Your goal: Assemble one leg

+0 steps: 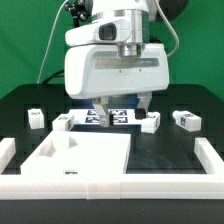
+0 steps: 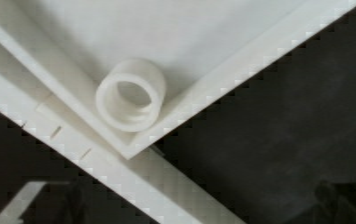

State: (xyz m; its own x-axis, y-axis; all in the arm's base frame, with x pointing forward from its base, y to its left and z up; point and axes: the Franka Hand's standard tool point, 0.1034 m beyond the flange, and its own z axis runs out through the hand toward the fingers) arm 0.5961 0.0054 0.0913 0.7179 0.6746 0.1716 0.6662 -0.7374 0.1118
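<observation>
I see a black table top (image 1: 165,150) with a white rail (image 1: 100,188) along its near edge and both sides. A green curtain (image 1: 30,40) closes the far side. Inside the rail at near left lies the flat white tabletop (image 1: 88,155). The wrist view shows one of its corners with a round socket (image 2: 136,95).

Beyond it, four legs lie in a row across the scene: the far-left leg (image 1: 37,118), the second leg (image 1: 62,122), the third leg (image 1: 150,122) and the far-right leg (image 1: 186,120). The far-right one lies flat with its long axis roughly left to right. I cannot tell the axis of the others. Each is a small white block with a black-and-white tag.

The marker board (image 1: 115,118) lies mid-row. The gripper (image 1: 122,108) hangs above the near rail, by the tabletop's near right corner, fingers spread wide and holding nothing.
</observation>
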